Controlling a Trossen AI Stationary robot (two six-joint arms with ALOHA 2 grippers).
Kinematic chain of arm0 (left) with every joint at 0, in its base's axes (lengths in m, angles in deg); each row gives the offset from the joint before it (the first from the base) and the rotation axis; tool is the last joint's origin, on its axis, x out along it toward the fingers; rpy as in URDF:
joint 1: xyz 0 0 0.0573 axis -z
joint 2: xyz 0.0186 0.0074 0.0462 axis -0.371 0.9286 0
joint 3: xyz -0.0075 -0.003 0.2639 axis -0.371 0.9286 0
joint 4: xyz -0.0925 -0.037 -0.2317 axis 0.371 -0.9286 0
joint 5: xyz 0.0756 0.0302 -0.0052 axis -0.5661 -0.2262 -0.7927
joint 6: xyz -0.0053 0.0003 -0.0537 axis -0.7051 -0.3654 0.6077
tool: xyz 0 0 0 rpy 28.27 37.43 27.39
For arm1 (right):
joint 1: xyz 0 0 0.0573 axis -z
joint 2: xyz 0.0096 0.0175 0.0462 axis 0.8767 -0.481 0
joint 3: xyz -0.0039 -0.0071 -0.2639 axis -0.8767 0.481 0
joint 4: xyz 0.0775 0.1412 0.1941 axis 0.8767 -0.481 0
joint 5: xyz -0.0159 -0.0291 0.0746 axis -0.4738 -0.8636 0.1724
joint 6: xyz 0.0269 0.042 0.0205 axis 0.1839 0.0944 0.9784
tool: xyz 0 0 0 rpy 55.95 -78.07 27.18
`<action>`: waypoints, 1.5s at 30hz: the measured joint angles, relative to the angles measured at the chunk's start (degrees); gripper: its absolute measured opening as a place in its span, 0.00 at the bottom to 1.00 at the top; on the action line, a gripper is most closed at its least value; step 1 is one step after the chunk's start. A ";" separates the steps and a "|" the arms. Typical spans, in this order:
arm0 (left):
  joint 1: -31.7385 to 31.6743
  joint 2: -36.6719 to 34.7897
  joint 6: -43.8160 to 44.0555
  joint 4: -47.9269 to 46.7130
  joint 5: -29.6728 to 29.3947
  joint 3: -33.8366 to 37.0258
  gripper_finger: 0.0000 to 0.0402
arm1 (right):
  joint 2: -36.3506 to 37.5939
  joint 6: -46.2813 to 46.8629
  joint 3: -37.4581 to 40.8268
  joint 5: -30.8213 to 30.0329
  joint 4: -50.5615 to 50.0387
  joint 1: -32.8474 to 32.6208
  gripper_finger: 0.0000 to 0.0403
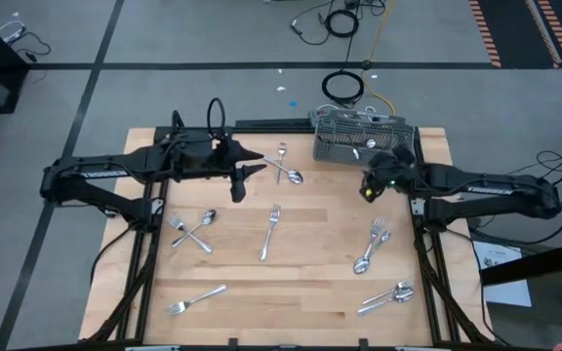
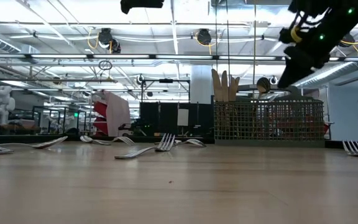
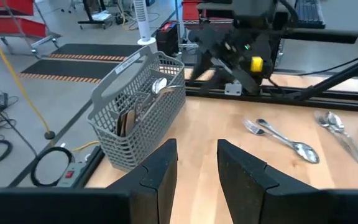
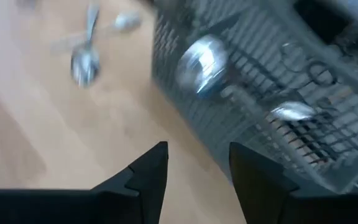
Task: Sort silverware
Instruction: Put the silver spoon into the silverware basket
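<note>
Apparently empty, right fingers [image 4: 194, 168] part beside caddy [image 4: 272, 93].

The grey caddy [image 1: 363, 137] stands at the far edge of the surface [image 1: 301, 292] and blocks the way there. The right hand [image 1: 371, 182] hangs just beside it, fingers apart. The left hand [image 1: 246, 175] hangs near the fork and spoon [image 1: 287, 172] at the back. Forks and spoons lie scattered. The middle strip beside the lone fork [image 1: 269, 232] is bare wood.
</note>
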 joint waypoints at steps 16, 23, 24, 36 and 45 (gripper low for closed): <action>-0.07 0.14 -1.75 1.05 -0.24 0.00 0.30 | -6.04 -4.70 0.40 -12.45 9.94 0.02 0.40; -0.07 0.14 -3.09 1.08 -0.37 0.00 0.30 | -7.43 -11.08 0.36 -12.51 18.62 0.53 0.40; -0.07 0.14 -3.07 1.04 -0.39 0.00 0.30 | -7.96 -11.17 0.36 -12.53 19.12 0.82 0.40; -0.07 0.14 -4.08 0.92 -0.55 0.00 0.30 | -14.08 -11.97 0.36 -12.68 26.40 2.60 0.40; -0.07 0.14 -4.11 0.82 -0.55 0.00 0.30 | -13.86 -11.65 0.36 -14.30 28.20 2.60 0.24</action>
